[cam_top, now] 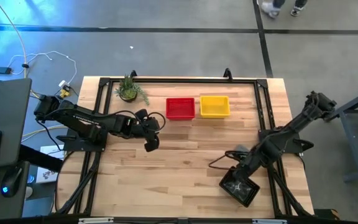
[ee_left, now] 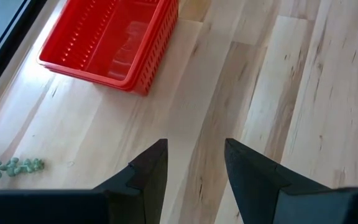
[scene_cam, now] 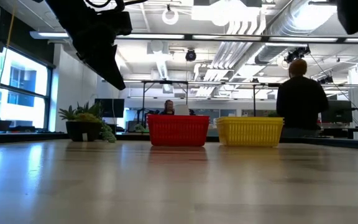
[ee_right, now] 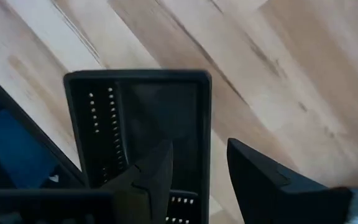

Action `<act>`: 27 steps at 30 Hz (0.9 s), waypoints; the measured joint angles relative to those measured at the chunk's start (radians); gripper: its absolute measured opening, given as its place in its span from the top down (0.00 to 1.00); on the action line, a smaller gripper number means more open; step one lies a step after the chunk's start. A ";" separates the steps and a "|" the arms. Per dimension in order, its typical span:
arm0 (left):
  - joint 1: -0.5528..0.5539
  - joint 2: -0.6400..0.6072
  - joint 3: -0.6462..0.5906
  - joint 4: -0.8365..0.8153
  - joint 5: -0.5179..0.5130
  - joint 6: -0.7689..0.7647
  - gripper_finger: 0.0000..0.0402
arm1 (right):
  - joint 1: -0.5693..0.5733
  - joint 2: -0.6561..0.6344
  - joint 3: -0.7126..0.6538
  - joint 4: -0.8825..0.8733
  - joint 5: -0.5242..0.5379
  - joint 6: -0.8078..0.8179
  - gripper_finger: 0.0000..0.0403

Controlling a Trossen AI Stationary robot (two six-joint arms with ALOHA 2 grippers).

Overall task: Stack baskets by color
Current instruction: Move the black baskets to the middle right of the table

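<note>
Pale wooden counter (cam_top: 185, 155) fills the middle of the high view. Toward the lower right of the frame, the right gripper (cam_top: 238, 180) hangs over a black basket (cam_top: 241, 188) near the counter's front edge; in the right wrist view one finger is above the basket, the other above the wood beside it, with the fingers spread apart. Left of centre, the left gripper (cam_top: 151, 138) is open and empty above bare wood. Farther back, a red basket (cam_top: 180, 107) and a yellow basket (cam_top: 215, 106) stand just beside each other, a potted plant (cam_top: 128, 89) to their left.
</note>
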 joint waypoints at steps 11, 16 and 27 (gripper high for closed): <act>0.000 0.000 0.000 0.000 -0.001 0.000 0.64 | 0.087 0.127 -0.025 0.071 -0.016 0.078 0.65; 0.000 0.000 0.000 0.001 -0.003 -0.002 0.64 | 0.078 0.194 -0.025 0.059 -0.086 0.024 0.65; 0.000 0.000 0.000 0.000 -0.003 -0.008 0.64 | -0.007 0.263 -0.025 0.054 -0.070 -0.164 0.85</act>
